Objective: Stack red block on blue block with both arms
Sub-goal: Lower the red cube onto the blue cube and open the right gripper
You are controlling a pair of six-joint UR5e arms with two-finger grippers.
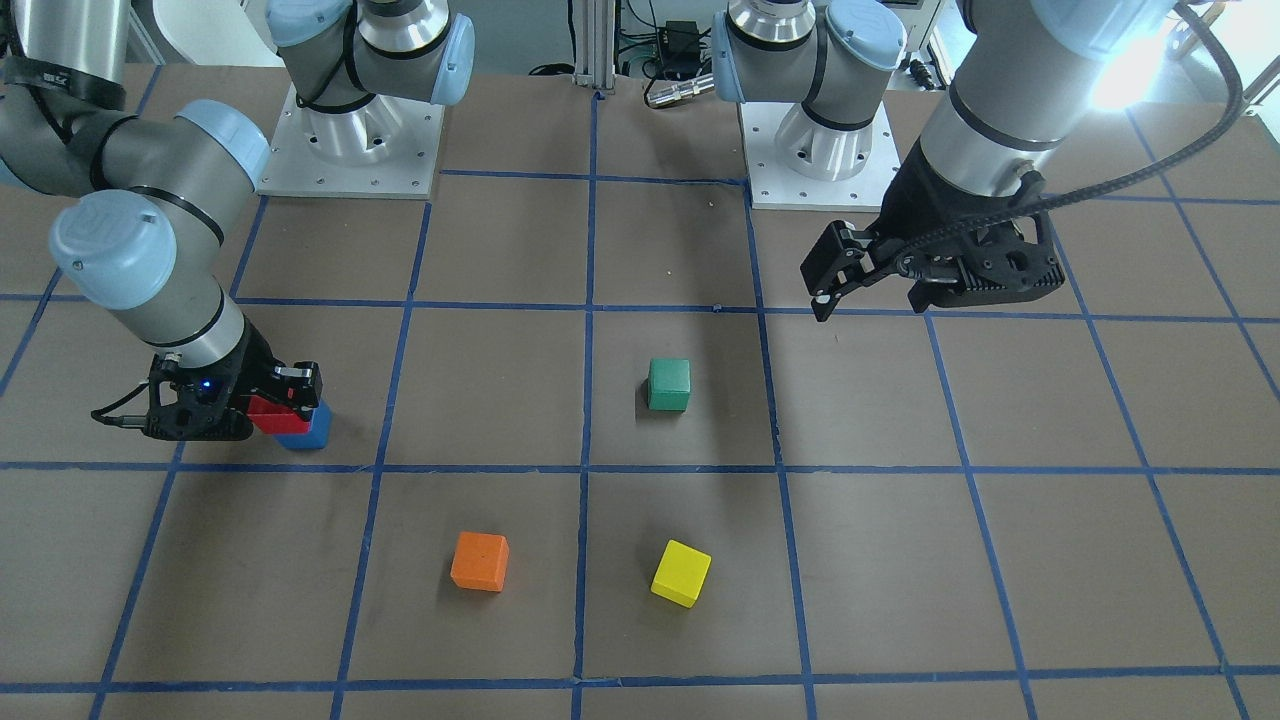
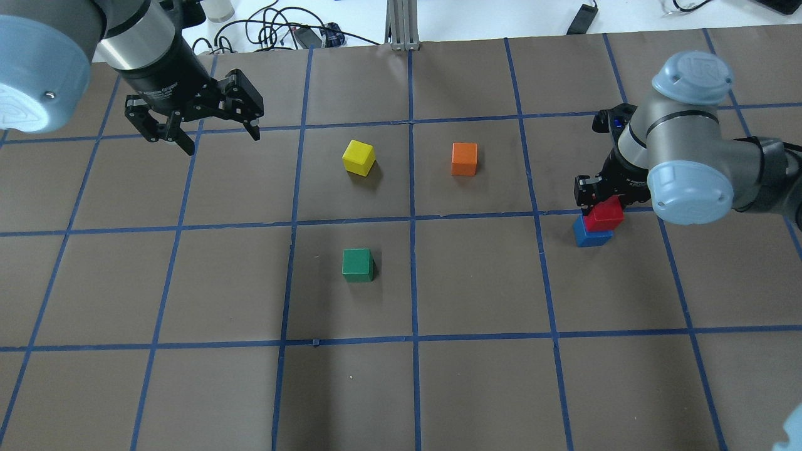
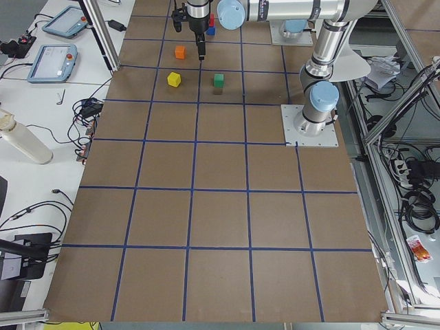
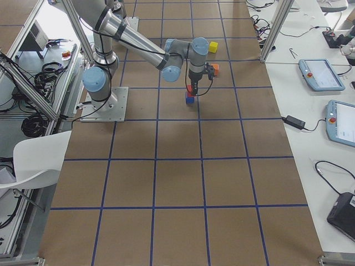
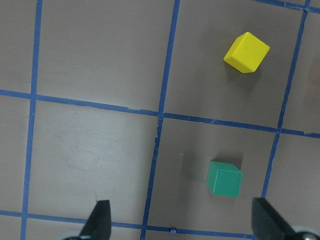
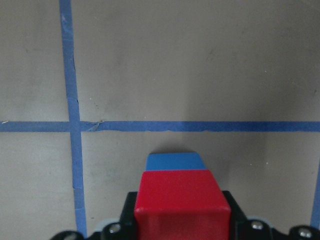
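Brown table [image 2: 476, 388] taped into blue squares fills the overhead view. At upper left the left gripper [image 2: 223, 143] hangs clear of it, jaws wide and empty. The yellow block [image 2: 358, 156], green block [image 2: 358, 265] and orange block [image 2: 464, 158] lie loose mid-frame. At right the right gripper [image 2: 601, 197] pinches the red block [image 2: 605, 215] directly over the blue block [image 2: 589, 237]; contact is unclear. Best now, I judge: square the edges, settle the red block fully, open gently, then lift straight up. The right arm reaches in from the right edge, wrist pointing down.
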